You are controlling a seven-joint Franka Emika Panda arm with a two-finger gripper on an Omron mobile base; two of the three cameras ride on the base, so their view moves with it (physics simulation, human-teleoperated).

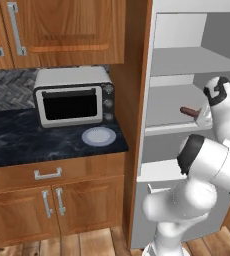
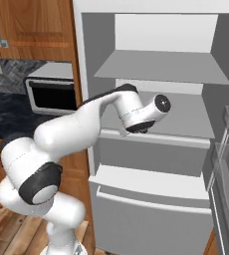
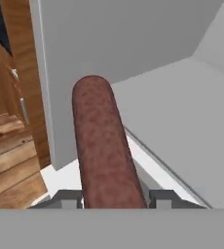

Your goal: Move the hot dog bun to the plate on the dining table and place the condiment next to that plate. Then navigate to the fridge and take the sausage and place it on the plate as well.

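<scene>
Reaching into the open fridge (image 1: 187, 75) at the right of the left base view, the white arm extends its hand toward a white inner shelf at mid-height. A short reddish-brown sausage (image 1: 189, 111) projects leftward from the hand at centre right, level with that shelf. At the left of the frame stand a black marbled counter with drawers (image 1: 37, 142), a white microwave (image 1: 73, 97) and a plain pale blue-grey plate (image 1: 99, 136); this is not the task's plate.

Right base view: the arm sweeps from lower left to the centre of the frame, its wrist over the front edge of the middle fridge shelf; the wrist hides whatever the hand holds.

Hand view: the sausage fills the centre, running from the bottom up to mid-frame, between the two dark tips of the gripper (image 3: 115, 198). The jaws stand close against its sides, clenched on the sausage. It is a smooth cylinder with a rounded end and a mottled brownish-red skin, lying above the shelf's pale front edge.

Judged progress: the fridge has been reached and the sausage grasped. Carrying it to the plate on the dining table remains. The bun and condiment steps cannot be checked from these views.
</scene>
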